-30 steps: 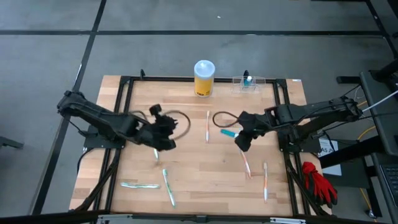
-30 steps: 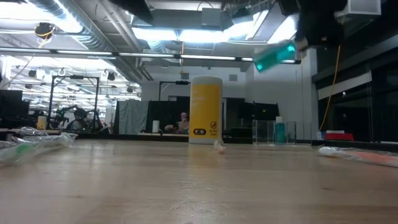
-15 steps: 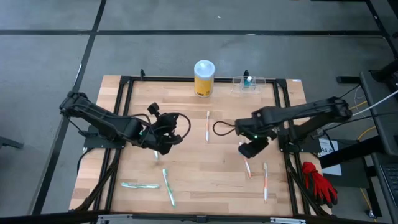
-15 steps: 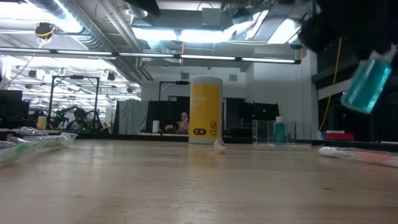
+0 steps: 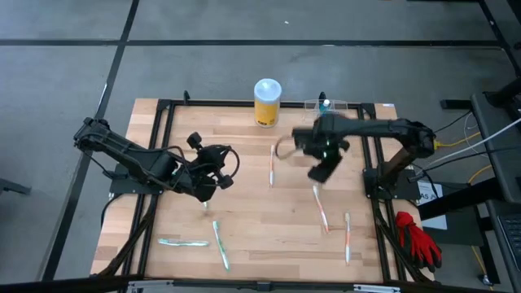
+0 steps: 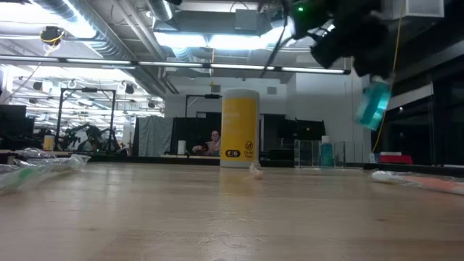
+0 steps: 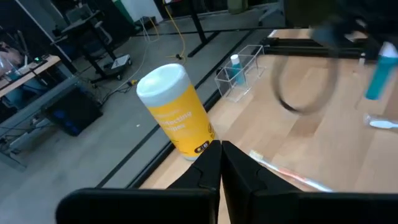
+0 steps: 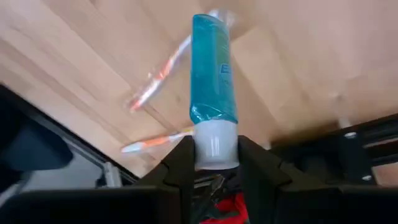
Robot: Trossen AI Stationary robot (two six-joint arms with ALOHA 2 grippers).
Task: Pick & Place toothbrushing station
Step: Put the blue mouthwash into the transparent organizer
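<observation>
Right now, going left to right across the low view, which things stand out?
Wrapped toothbrush → yellow canister → clear toothbrushing station at the far edge → blue tube held aloft in the right gripper → orange toothbrush.

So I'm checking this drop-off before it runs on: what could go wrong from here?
1. The right gripper pinches the blue tube only at its white cap, so it could swing or slip while carried.
2. The clear holder at the table's far edge already contains a blue item, so the tube may knock it or miss.
3. The yellow canister stands nearby and could be clipped.
</observation>
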